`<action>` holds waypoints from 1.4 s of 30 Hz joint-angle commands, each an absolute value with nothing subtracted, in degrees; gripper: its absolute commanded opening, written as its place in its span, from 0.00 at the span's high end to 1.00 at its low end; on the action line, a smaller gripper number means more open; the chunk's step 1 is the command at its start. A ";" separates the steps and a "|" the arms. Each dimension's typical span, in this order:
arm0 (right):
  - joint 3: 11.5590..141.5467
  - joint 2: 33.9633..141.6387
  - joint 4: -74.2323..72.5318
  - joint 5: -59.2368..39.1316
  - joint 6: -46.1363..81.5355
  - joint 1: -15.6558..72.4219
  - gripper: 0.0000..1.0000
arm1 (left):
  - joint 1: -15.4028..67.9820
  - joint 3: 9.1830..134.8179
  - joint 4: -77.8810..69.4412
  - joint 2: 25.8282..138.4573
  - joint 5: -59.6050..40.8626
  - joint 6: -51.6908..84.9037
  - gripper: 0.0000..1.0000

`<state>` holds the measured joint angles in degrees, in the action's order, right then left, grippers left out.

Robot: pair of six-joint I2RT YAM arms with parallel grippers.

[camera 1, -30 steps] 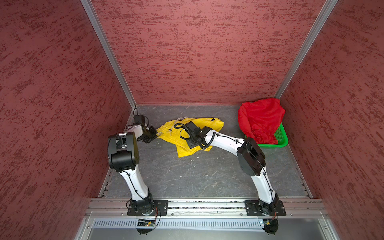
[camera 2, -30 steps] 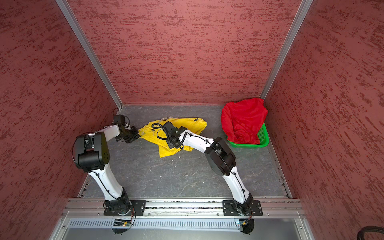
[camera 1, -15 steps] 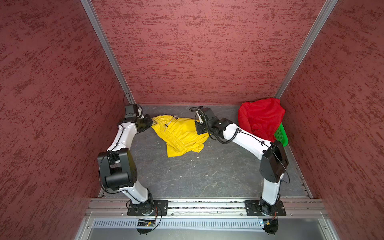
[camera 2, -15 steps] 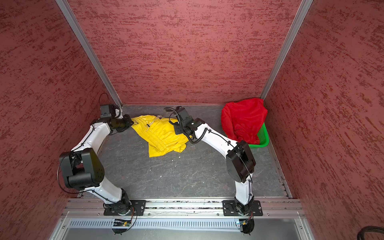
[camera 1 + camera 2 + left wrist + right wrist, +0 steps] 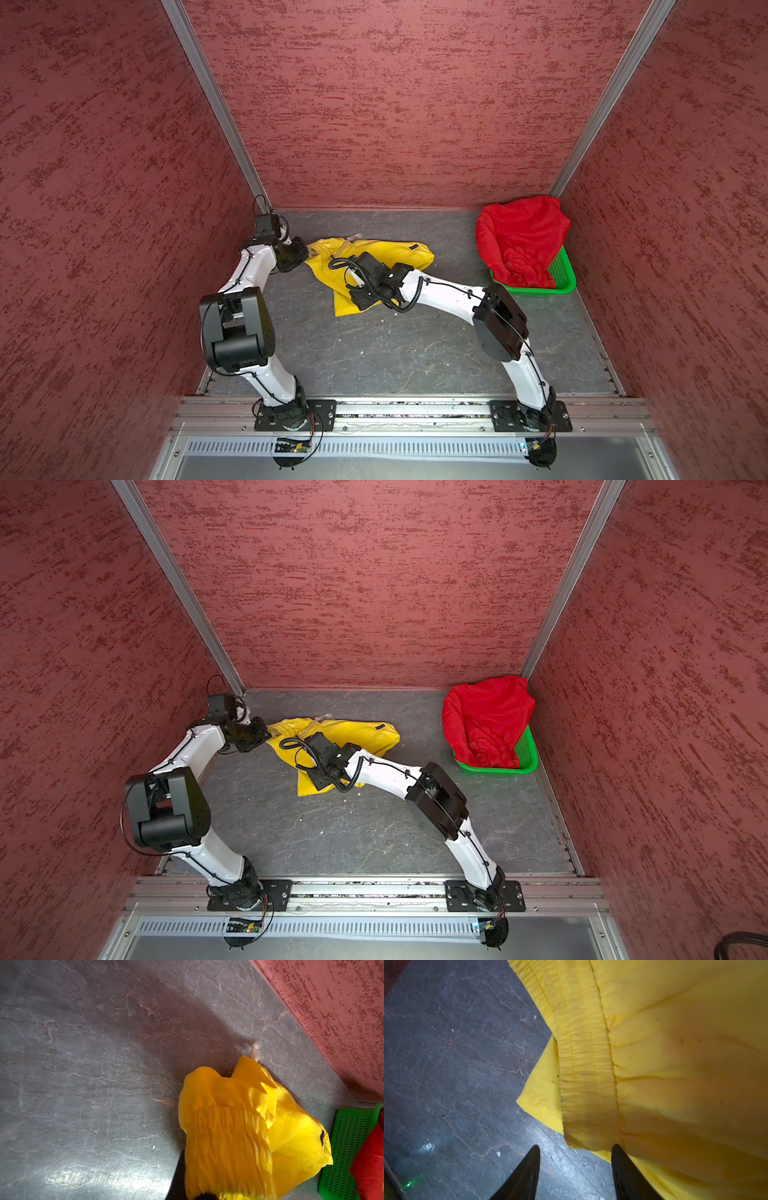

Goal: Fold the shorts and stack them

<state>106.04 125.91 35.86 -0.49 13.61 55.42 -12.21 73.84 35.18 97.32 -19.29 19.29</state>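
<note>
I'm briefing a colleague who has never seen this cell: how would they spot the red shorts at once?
Go to the far right corner of the grey table. A green basket stands there, and the red shorts lie bunched in it, spilling over its rim. The yellow shorts, the only other garment, lie out on the table.

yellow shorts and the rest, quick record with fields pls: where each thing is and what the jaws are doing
yellow shorts: crumpled on the grey table, unfolded
red shorts: draped over the green basket, far right corner
left jaws: shut on the yellow shorts' waistband
right jaws: open, over the shorts' edge, holding nothing
stack: not started
</note>
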 commanded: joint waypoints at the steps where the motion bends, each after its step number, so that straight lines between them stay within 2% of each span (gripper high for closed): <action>1: 111.04 128.22 39.79 6.32 12.50 56.81 0.39 | -12.04 74.09 35.69 97.83 -20.46 19.42 1.00; 6: 114.73 131.90 44.42 13.34 13.79 56.93 0.37 | -12.18 73.85 35.35 97.81 -20.29 19.42 1.00; 20: 113.82 134.05 49.09 18.19 16.45 56.22 0.36 | -12.28 74.09 35.43 98.26 -20.90 19.62 1.00; 22: 111.95 133.03 48.57 19.26 18.21 55.43 0.46 | -12.22 74.09 35.74 97.92 -20.77 19.42 1.00; 25: 107.38 130.35 46.08 19.14 20.52 53.93 0.73 | -12.30 74.13 36.48 97.27 -20.57 18.83 1.00; 27: 104.80 127.71 44.14 18.22 21.54 52.67 0.85 | -12.29 74.59 37.35 96.65 -20.18 17.92 1.00; 31: 101.04 120.75 41.21 16.29 21.94 49.22 1.00 | -12.28 77.79 40.50 94.56 -19.31 15.04 1.00; 36: 102.25 111.94 40.82 14.85 16.81 44.07 1.00 | -11.88 86.10 46.12 91.57 -16.97 10.62 1.00; 42: 111.00 103.35 44.20 13.81 10.65 38.43 1.00 | -10.27 100.61 53.23 89.05 -18.26 4.30 1.00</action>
<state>107.48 107.55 41.41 13.21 14.28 40.51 -10.26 95.22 50.24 91.94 -19.38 9.28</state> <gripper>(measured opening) 0.061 0.069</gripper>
